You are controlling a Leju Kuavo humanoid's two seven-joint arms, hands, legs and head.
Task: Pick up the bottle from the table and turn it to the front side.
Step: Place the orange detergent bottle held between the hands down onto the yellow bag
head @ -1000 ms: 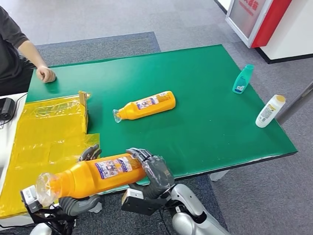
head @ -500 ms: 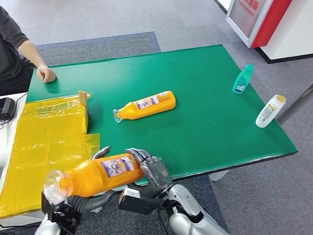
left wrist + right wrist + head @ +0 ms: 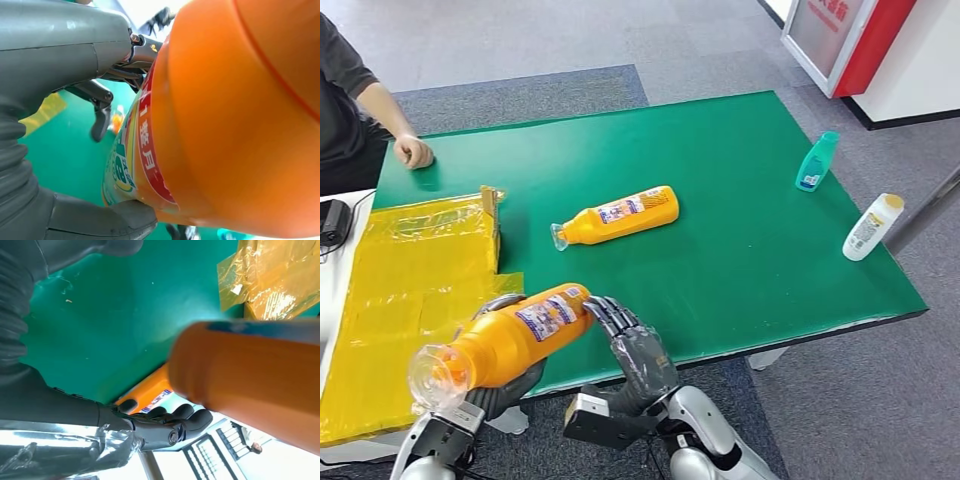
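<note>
An orange bottle with a clear cap and a printed label hangs tilted over the near table edge, cap toward the lower left. My left hand grips it from below around the body; in the left wrist view the bottle sits between the thumb and fingers of that hand. My right hand is just right of the bottle's base, fingers spread, holding nothing. In the right wrist view its fingers lie apart from the blurred bottle. A second orange bottle lies on the green table.
A teal bottle and a white bottle lie near the table's right edge. Yellow plastic sheeting covers the left side. A person's fist rests at the far left corner. A red and white stand is behind.
My right hand has let go of the bottle's base and drawn slightly away. The left hand now carries the bottle alone, tilted more, with its base raised.
</note>
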